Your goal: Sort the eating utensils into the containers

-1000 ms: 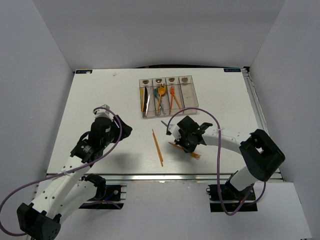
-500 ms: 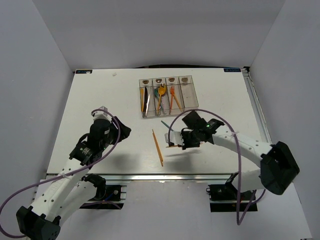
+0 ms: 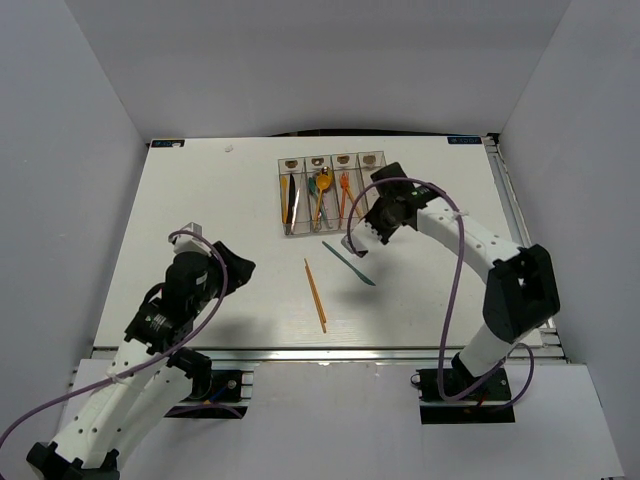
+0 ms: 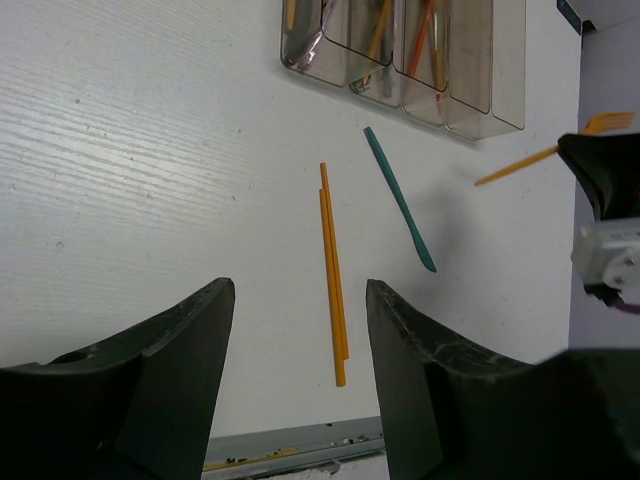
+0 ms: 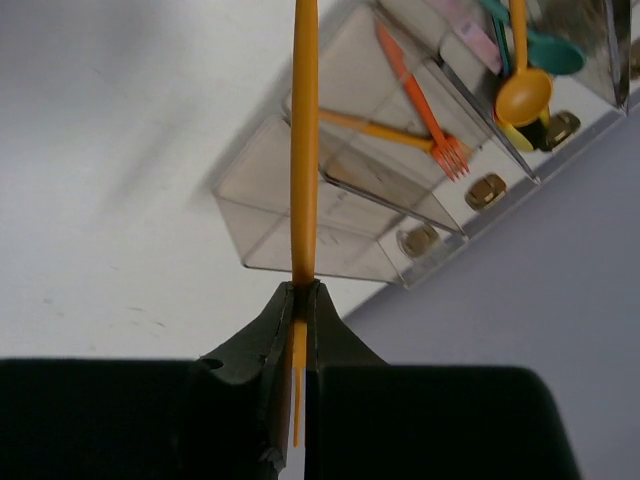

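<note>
My right gripper (image 3: 372, 225) (image 5: 303, 292) is shut on an orange fork (image 5: 305, 120) (image 4: 545, 155) and holds it in the air just in front of the containers' near right end. The containers (image 3: 378, 192) (image 5: 330, 235) (image 4: 492, 90) are four joined clear bins holding orange, teal, yellow and black utensils; the rightmost bin looks nearly empty. A teal knife (image 3: 348, 262) (image 4: 400, 200) and two thin orange sticks (image 3: 316, 295) (image 4: 333, 270) lie on the table. My left gripper (image 3: 238, 268) (image 4: 300, 295) is open and empty, left of the sticks.
The table's near edge with a metal rail (image 3: 330, 350) runs just in front of the orange sticks. Grey walls enclose the table on three sides. A purple cable (image 3: 455, 260) loops off the right arm.
My right gripper has risen from the table's front middle and carried the orange fork back toward the containers. My left arm has barely moved.
</note>
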Controlling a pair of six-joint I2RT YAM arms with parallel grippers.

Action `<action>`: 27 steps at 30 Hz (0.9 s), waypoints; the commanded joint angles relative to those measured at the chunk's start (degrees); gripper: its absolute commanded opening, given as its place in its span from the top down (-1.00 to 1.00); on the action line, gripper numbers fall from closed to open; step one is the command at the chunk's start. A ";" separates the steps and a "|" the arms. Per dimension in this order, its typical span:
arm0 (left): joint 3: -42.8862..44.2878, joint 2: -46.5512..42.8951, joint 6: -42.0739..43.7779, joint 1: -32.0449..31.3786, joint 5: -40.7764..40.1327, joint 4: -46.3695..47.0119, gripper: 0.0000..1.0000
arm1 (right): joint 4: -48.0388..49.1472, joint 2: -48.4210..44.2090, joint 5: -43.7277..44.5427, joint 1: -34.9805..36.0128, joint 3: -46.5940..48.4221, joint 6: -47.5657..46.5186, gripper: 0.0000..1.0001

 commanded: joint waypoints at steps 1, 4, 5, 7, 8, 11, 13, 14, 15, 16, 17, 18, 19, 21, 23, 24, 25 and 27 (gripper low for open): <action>-0.68 -1.31 -1.07 -0.04 -1.18 -2.10 -0.32 | 5.80 3.13 6.26 -1.07 4.22 -28.92 1.00; -0.24 -1.40 -0.99 -0.04 -1.35 -2.37 -0.32 | 12.29 5.68 8.02 -1.69 5.10 -34.99 1.00; -0.15 -1.40 -0.99 -0.04 -1.27 -2.54 -0.32 | 13.45 6.56 8.38 -1.69 5.80 -35.87 1.00; -0.06 -1.57 -0.98 -0.04 -1.35 -2.89 -0.32 | 14.86 9.54 9.87 -1.69 9.21 -36.58 1.00; -0.06 -1.75 -1.16 -0.13 -1.35 -2.98 -0.32 | 14.96 10.60 10.39 -1.77 10.72 -36.58 1.00; -0.24 -2.71 -1.34 -0.04 -1.53 -3.42 -0.32 | 14.17 14.29 11.89 -1.95 16.07 -36.14 1.00; -0.42 -3.24 -1.42 -0.13 -1.79 -3.60 -0.32 | 13.55 15.96 11.81 -2.48 17.85 -36.84 1.00; -0.42 -3.42 -1.42 -0.04 -1.88 -3.69 -0.32 | 13.46 16.32 11.89 -2.57 18.72 -37.11 1.00; -0.59 -3.42 -1.51 -0.04 -1.79 -3.77 -0.32 | 13.55 16.76 11.81 -2.83 18.99 -37.37 1.00; -0.59 -3.42 -1.51 -0.04 -1.79 -3.69 -0.32 | 13.46 16.85 11.55 -3.00 19.00 -37.55 1.00; -0.59 -3.07 -1.51 -0.13 -1.79 -3.60 -0.32 | 13.64 16.93 11.46 -3.09 18.47 -38.07 1.00; -0.50 -2.90 -1.43 -0.13 -1.79 -3.60 -0.32 | 13.99 17.02 11.54 -3.09 18.12 -38.08 1.00; -0.33 -2.72 -1.60 -0.04 -1.88 -3.69 -0.32 | 14.25 17.02 11.37 -3.09 17.86 -37.99 1.00; -0.07 -2.28 -1.25 -0.04 -1.71 -3.60 -0.32 | 14.34 17.28 10.40 -3.09 18.11 -34.93 1.00; 0.11 -2.28 -1.34 -0.04 -1.70 -3.60 -0.32 | 13.29 17.99 8.66 -2.83 20.30 -30.28 1.00; 0.11 -2.54 -1.25 -0.13 -1.62 -3.69 -0.32 | 9.81 19.30 7.86 -2.74 24.93 -23.12 1.00; 0.02 -2.72 -1.34 -0.04 -1.70 -3.69 -0.32 | 7.07 20.18 7.07 -2.66 28.36 -18.79 1.00; -0.41 -2.98 -1.86 -0.04 -1.70 -3.60 -0.32 | 1.89 24.21 5.04 -2.48 35.83 -3.90 1.00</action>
